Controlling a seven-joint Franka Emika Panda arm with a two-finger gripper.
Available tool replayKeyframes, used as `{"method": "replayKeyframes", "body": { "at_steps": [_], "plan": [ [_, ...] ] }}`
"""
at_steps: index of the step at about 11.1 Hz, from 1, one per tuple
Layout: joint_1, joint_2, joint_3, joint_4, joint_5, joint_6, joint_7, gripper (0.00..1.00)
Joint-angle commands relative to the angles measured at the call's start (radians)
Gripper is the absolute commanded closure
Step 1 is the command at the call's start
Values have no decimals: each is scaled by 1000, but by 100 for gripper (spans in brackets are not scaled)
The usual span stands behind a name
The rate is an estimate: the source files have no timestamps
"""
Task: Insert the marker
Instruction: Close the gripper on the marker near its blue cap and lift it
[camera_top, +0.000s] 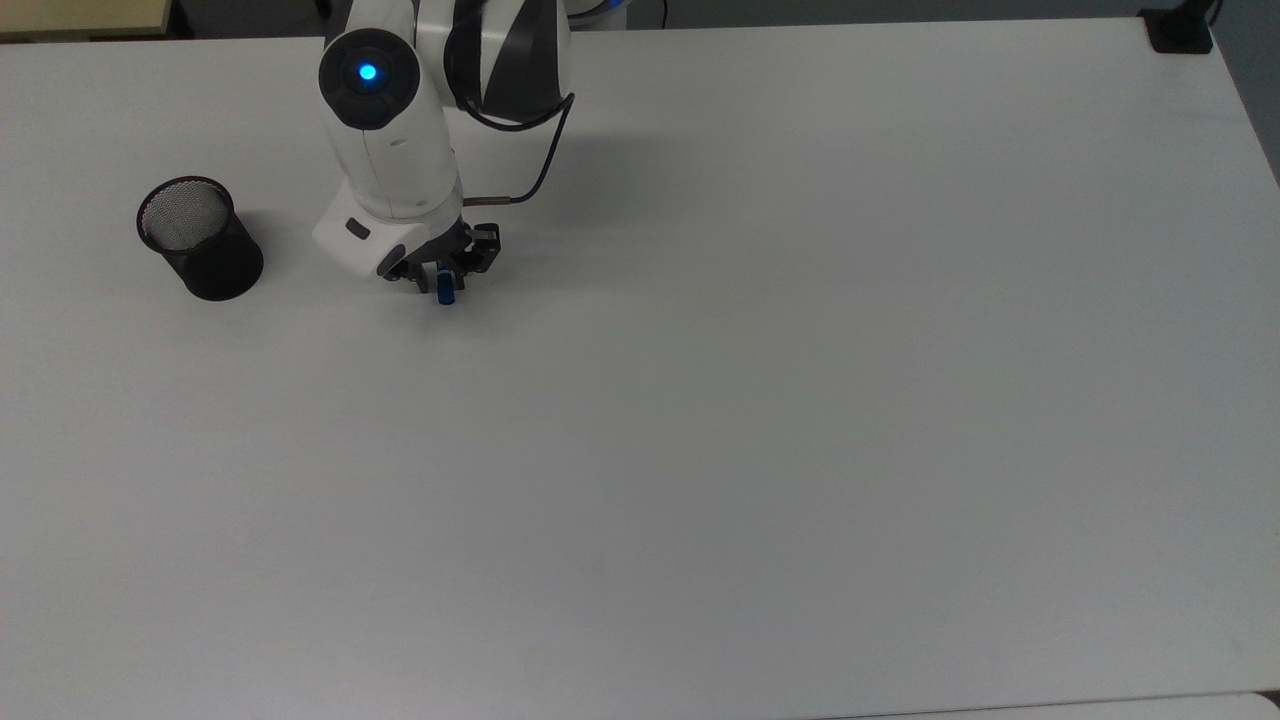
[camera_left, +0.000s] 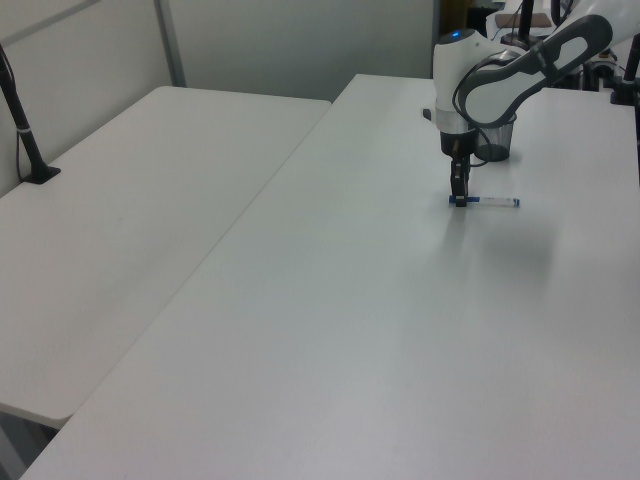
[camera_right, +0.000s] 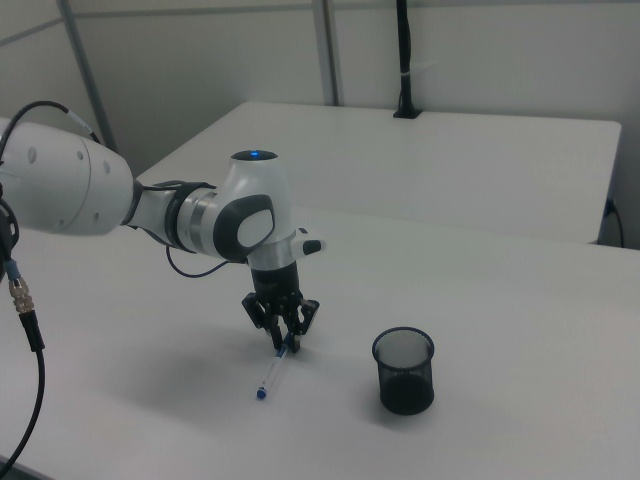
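Observation:
The marker (camera_top: 445, 291) lies flat on the white table (camera_top: 700, 400); in the top view my arm hides its barrel and the blue cap sticks out. The left view has the marker (camera_left: 490, 202) with its white barrel running right of the gripper. In the right view the marker (camera_right: 272, 372) points toward the camera. My gripper (camera_top: 438, 279) is open and low over the marker's blue end, one finger on each side. The gripper (camera_left: 459, 193) reaches down to the table, and in the right view the gripper (camera_right: 284, 338) straddles the marker. A black mesh cup (camera_top: 200, 238) stands upright at the top view's left.
The cup (camera_right: 404, 372) sits right of the gripper in the right view, and the cup (camera_left: 495, 135) is behind the arm in the left view. A second table (camera_left: 130, 220) adjoins. A black clamp (camera_top: 1180, 28) sits at a far corner. A cable (camera_top: 540, 100) hangs from the arm.

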Motion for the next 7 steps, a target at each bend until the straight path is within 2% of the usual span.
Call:
{"method": "replayKeyframes", "body": {
  "at_steps": [1, 2, 5, 7],
  "plan": [
    [1, -3, -2, -12, -13, 33, -9, 83],
    [1, -6, -2, -12, -13, 31, -9, 87],
    [-5, -30, -2, 3, -9, 27, -6, 88],
    [-39, -79, -2, 41, -4, 36, -4, 88]
  ]
}}
